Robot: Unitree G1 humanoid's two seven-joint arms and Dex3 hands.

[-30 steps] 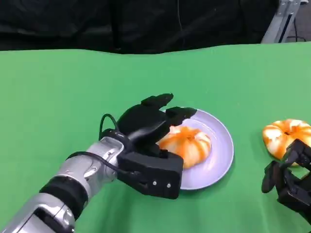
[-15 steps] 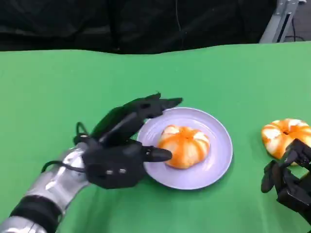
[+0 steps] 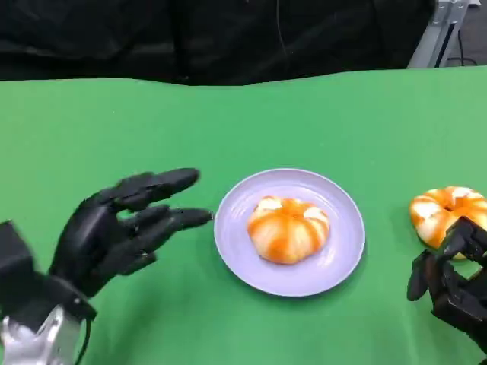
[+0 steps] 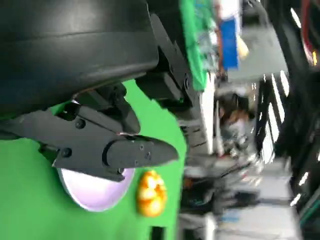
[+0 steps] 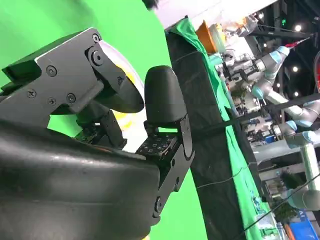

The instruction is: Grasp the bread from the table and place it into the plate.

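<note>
The orange-and-white striped round bread point(image 3: 288, 229) lay in the round lilac plate point(image 3: 346, 255), just beside the black left hand point(image 3: 122, 228), which was empty with fingers spread, having drawn back off the plate.

Black left hand point(image 4: 100, 135) up close, fingers point(image 4: 135, 152) spread over green table point(image 4: 30, 200), holding nothing. Lavender plate point(image 4: 95, 192) partly hidden behind fingers. Orange-white bread point(image 4: 151, 192) just beside plate rim, on table. Blurred room beyond.
</note>
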